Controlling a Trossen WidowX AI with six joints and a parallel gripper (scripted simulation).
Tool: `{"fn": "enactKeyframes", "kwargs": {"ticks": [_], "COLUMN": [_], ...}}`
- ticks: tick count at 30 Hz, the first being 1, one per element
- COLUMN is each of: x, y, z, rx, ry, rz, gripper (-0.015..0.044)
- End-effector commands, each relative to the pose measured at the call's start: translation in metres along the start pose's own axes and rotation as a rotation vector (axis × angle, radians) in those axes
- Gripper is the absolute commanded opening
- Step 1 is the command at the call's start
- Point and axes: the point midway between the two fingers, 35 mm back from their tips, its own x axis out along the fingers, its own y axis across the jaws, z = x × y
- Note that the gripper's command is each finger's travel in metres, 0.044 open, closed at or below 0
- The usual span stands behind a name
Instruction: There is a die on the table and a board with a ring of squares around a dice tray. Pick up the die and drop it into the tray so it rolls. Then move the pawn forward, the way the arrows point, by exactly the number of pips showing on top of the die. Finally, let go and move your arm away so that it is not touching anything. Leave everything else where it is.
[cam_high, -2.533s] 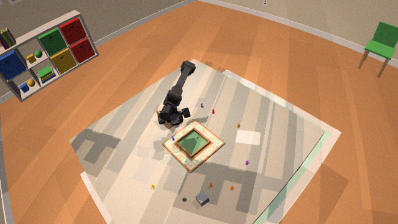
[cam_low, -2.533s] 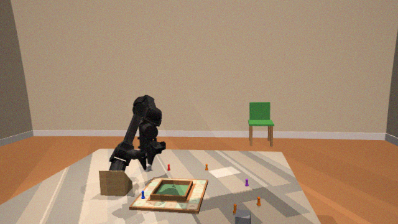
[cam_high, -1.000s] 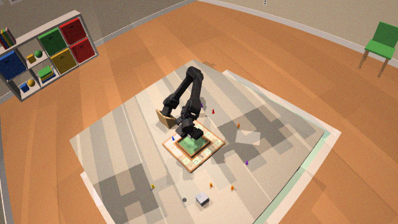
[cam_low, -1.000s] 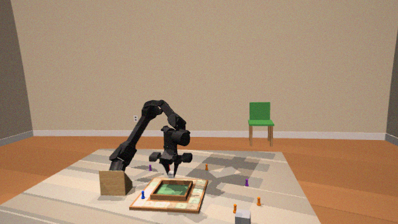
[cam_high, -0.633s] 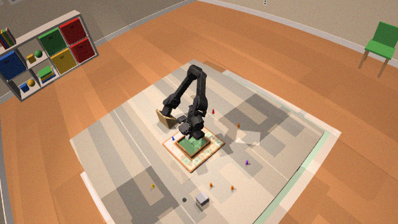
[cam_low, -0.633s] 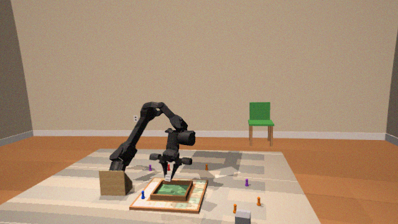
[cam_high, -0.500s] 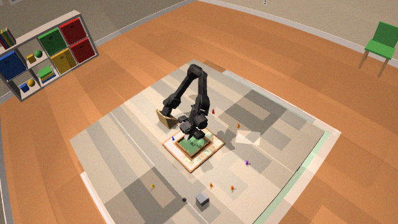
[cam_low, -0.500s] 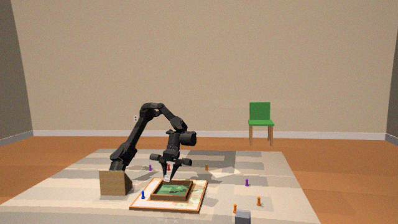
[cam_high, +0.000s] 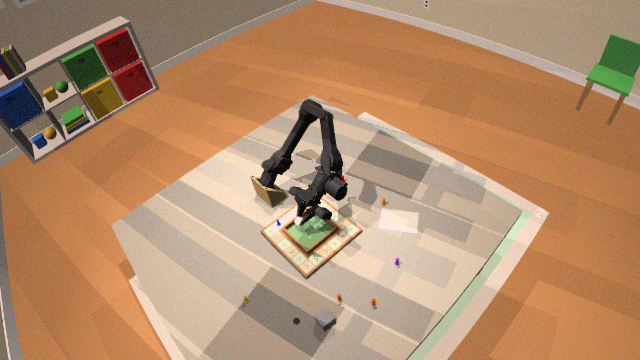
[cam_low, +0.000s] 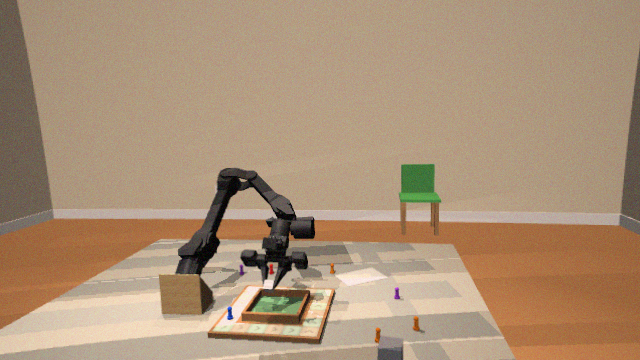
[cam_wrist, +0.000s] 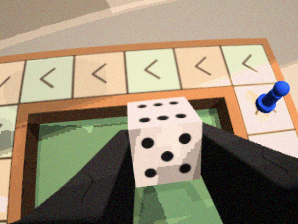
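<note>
My tool (cam_wrist: 166, 163) clamped on die (cam_wrist: 162, 139), pinching two opposite side faces. Die hangs at far edge of tray (cam_wrist: 27, 163), partly over green felt, so release should send it inside rim, not onto squares. Height above felt gives room to tumble, I judge. Blue pawn (cam_wrist: 272, 96) stands on board (cam_low: 320, 320) square next to corner one, apart from tool, untouched until pips read. Spare pawns scattered on worktop (cam_high: 200, 280); leave them. Next: open over tray.
</note>
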Motion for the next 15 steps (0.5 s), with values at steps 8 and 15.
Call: {"fn": "enactKeyframes", "kwargs": {"ticks": [8,15], "x": [-0.041,-0.041], "y": [0.013,0.013], "z": [0.005,0.005], "rx": [0.011,0.011], "ry": [-0.028,-0.028], "rz": [0.017,0.017], "gripper": [0.0000,0.0000]}}
